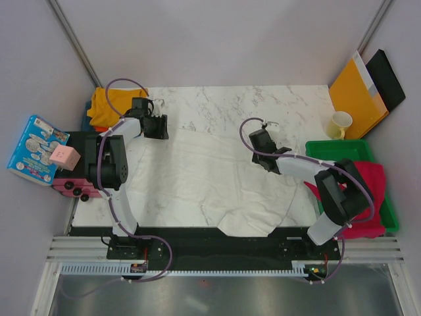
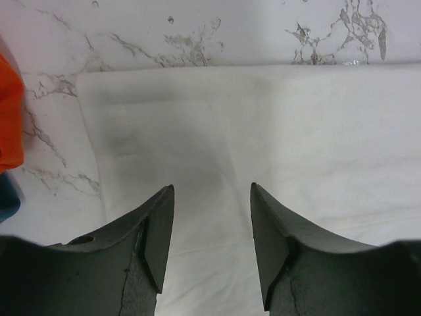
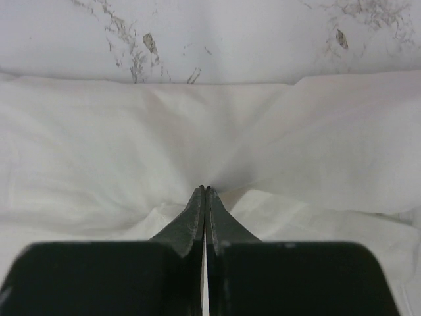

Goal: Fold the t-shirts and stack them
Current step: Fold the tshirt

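A white t-shirt (image 1: 197, 178) lies spread across the marble table (image 1: 289, 105). My left gripper (image 1: 158, 127) hovers over its far left corner. In the left wrist view that gripper (image 2: 212, 188) is open, with only the white t-shirt (image 2: 263, 131) showing between its fingers. My right gripper (image 1: 256, 139) is at the shirt's far right edge. In the right wrist view it (image 3: 206, 189) is shut on a pinch of the white t-shirt (image 3: 131, 145), and creases fan out from its tips. Mustard yellow and orange shirts (image 1: 108, 105) are piled at the back left. A crimson-pink shirt (image 1: 368, 187) lies at the right.
A green tray (image 1: 329, 148) at the right edge holds the crimson-pink shirt. An orange-yellow envelope (image 1: 355, 85) and a pale cup (image 1: 340, 124) stand behind it. A printed box (image 1: 36, 148) and a pink block (image 1: 66, 158) sit at the left. Orange cloth (image 2: 10, 118) shows beside the left gripper.
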### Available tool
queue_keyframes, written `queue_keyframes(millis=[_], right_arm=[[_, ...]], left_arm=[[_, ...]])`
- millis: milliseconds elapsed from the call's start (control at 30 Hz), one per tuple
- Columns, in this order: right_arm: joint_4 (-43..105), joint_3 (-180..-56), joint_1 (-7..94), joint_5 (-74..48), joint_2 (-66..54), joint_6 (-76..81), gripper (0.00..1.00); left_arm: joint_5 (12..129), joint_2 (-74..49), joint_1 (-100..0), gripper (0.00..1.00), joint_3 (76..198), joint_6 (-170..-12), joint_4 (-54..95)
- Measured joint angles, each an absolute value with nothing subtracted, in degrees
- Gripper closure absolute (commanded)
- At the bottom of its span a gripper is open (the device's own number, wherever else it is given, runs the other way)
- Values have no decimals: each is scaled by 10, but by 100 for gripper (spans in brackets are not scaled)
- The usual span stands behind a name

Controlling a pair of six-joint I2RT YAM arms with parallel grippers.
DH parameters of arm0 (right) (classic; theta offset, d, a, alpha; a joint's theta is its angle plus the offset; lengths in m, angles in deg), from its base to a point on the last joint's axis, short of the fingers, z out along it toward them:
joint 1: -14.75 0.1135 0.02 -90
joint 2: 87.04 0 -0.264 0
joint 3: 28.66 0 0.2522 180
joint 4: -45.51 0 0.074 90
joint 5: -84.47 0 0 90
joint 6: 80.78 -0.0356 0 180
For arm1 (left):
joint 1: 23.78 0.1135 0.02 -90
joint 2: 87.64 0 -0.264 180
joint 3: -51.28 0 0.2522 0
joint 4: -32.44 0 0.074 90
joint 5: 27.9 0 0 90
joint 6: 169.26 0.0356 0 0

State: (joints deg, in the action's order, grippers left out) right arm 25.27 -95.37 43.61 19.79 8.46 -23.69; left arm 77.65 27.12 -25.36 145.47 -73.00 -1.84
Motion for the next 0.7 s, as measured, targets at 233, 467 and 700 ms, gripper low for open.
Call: queue_keyframes(millis=[233,467,700], right_arm=[[238,-893,467,201,19,-259,60],[206,-905,468,234,-12,-259,18],[188,-1018,404,256,20,-235,22]], left_arm=[[776,271,-255,44,1452,-730,-18],[778,271,-259,38,1452,-735,-18],[779,271,-265,40,1464,-741,-23]])
